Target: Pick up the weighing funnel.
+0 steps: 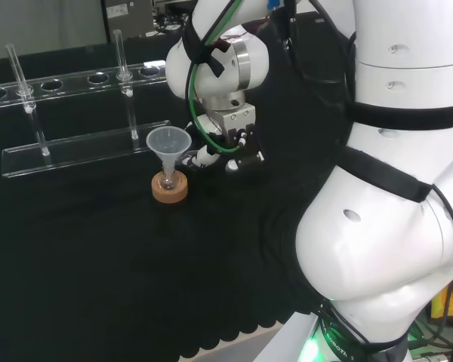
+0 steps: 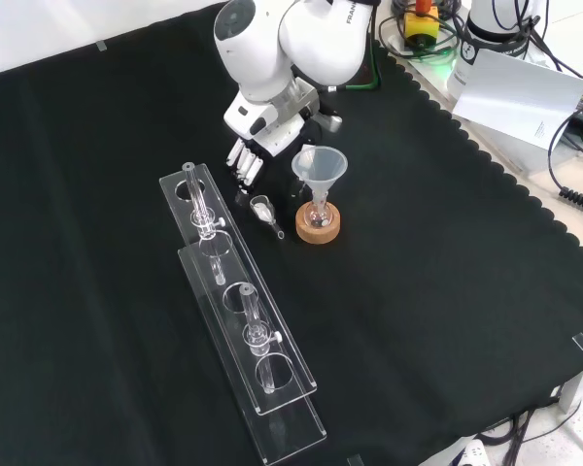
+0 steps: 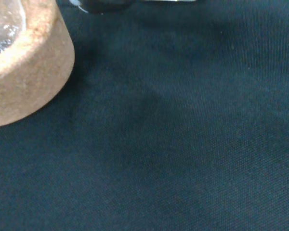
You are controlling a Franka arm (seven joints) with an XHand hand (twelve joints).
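Reach, with no grasp yet

Weighing funnel (image 2: 263, 211) lies on the cloth just above the front view's centre, between the clear rack (image 2: 235, 311) and the cork ring (image 2: 318, 225). The hand (image 2: 247, 155) hangs just up-left of it. Its fingers (image 2: 239, 167) are fairly straight, pointing down and holding nothing. Next, I'd judge, it must lower, bracket the small piece and curl round it.

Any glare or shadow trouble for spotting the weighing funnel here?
Front view: even light and no hard shadows; the weighing funnel shows as pale glints on the black cloth, near the hand. Head view: a green glow at the arm's base. Wrist view: the cloth looks bluish and darkens beside the cork ring.
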